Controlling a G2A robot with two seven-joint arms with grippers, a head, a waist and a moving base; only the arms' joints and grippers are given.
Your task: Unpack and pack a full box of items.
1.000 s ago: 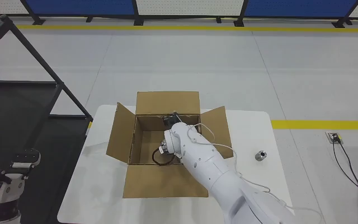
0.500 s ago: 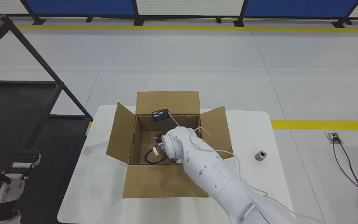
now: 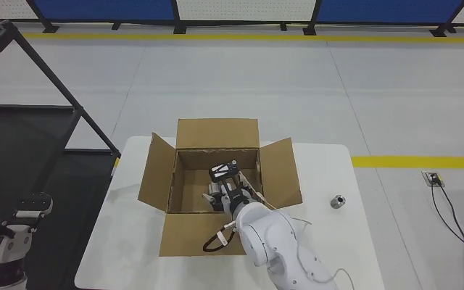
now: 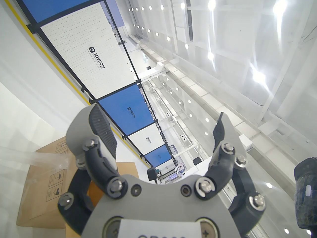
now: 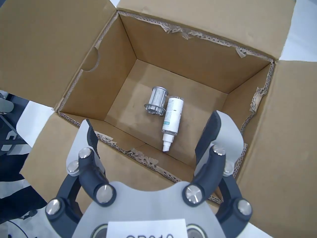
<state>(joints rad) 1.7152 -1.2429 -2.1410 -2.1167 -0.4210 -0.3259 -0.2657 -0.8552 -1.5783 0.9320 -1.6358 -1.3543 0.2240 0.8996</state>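
though empty, right gripper (image 5: pixel 151 121) over box (image 5: pixel 203 13)

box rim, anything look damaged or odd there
Yes. The box has ragged, torn paper along its rim, at several spots where the flaps fold. One side wall has a half-round notch in its edge. Inside, the spray bottle and grey cylinder simply lie on their sides.

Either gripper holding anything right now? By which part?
Nothing held. Right gripper hangs over the box, jaws open; spray bottle and grey cylinder lie on its floor. Left gripper open, empty.
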